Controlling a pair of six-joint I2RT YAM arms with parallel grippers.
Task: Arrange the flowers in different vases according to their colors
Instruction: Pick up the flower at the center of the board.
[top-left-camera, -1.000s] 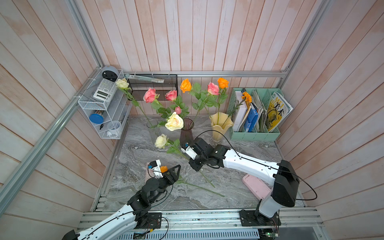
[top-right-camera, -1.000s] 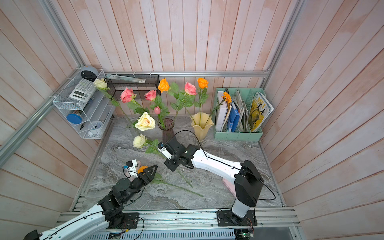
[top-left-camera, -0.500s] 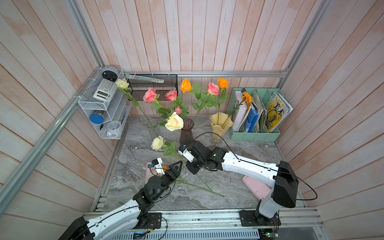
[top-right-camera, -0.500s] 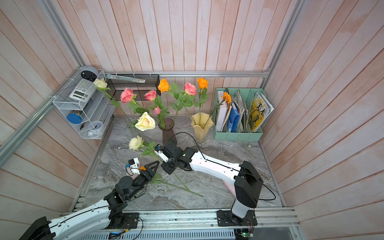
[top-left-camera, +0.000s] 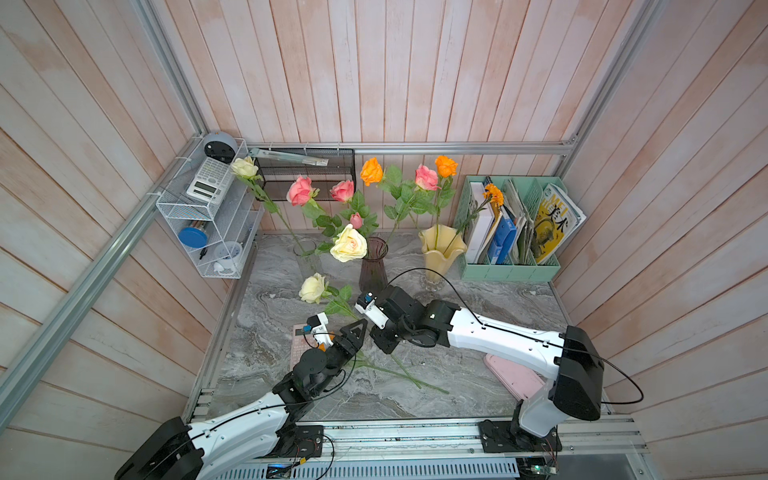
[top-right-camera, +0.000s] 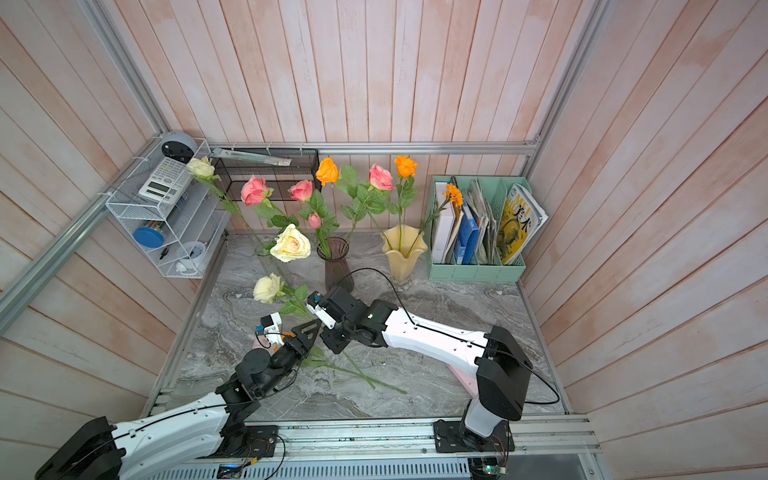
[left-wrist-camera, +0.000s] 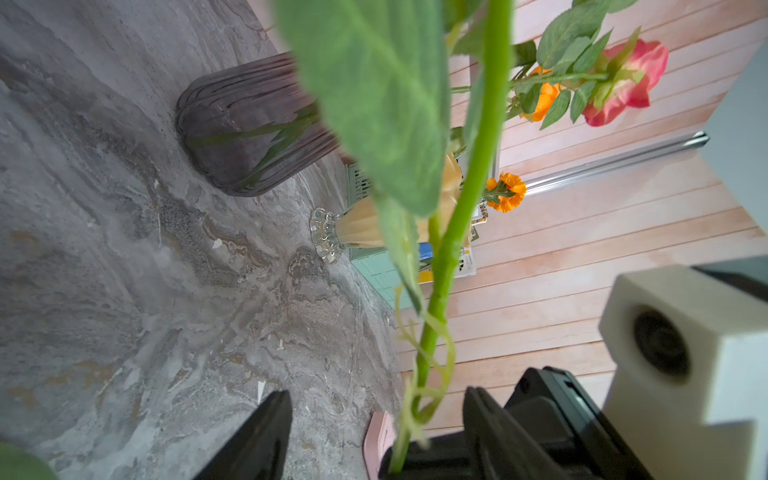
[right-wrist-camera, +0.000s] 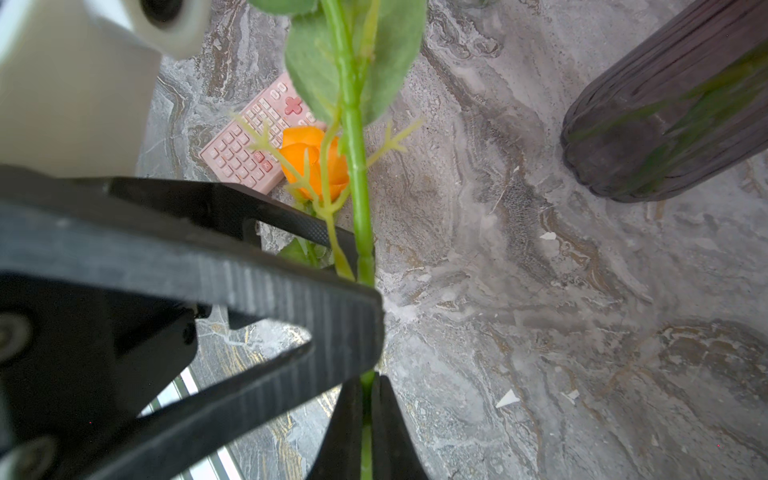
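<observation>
My left end effector (left-wrist-camera: 376, 395) stands wide either side of the green stem (right-wrist-camera: 357, 187). My right end effector (right-wrist-camera: 365, 382) is clamped on that stem over the surface's (top-left-camera: 519, 303) middle. Its cream rose (top-left-camera: 312, 288) hangs near the clear vase (top-left-camera: 307, 257) and purple vase (top-left-camera: 372, 266) by the far edge.

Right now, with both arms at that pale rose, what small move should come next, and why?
Probably the left end effector should close on the green stem of the cream-white rose. Its jaws stand open on either side of that stem, while the right end effector is shut on it close by, so a handover looks likely.
</observation>
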